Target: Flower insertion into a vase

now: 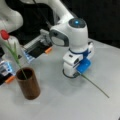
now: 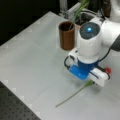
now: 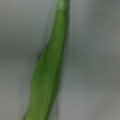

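Note:
The dark brown vase (image 1: 28,86) (image 2: 67,35) stands upright on the grey table. A red tulip (image 1: 4,34) stands in it, leaning toward a front view's left. A second flower lies flat on the table, its thin green stem (image 1: 96,86) (image 2: 72,95) reaching out from under the arm's hand. That flower's red head (image 2: 108,70) peeks out on the hand's other side. My gripper (image 1: 75,73) (image 2: 88,80) is lowered to the table right over this stem, and its fingertips are hidden under the hand. The wrist view is crossed by a green leaf (image 3: 47,75), very close.
A grey and black fixture with orange tabs (image 1: 37,48) sits behind the arm, and another one (image 1: 6,71) stands at a front view's left, beside the vase. A dark perforated board (image 2: 15,110) borders the table's corner.

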Controlling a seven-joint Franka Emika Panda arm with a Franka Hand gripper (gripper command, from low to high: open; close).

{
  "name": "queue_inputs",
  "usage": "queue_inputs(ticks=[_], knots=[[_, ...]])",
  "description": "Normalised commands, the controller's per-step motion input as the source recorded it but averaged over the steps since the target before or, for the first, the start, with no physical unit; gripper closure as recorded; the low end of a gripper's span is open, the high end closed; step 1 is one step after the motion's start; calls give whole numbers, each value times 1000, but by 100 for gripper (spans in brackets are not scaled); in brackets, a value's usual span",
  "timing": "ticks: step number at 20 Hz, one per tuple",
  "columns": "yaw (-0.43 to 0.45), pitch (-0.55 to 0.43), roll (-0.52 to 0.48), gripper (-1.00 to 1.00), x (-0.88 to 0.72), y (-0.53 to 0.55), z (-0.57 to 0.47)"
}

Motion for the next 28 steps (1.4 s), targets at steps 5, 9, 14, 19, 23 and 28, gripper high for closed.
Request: queue_inputs(ticks=[5,9,14,19,23,28], knots=[[50,35,-261,-100,287,80,-39],[42,64,-286,-100,316,80,18],[17,60,-247,-100,375,113,-52],[30,41,-228,-100,381,115,-96],[56,8,-256,-100,302,89,-94],[48,10,-300,-100,202,78,-84]])
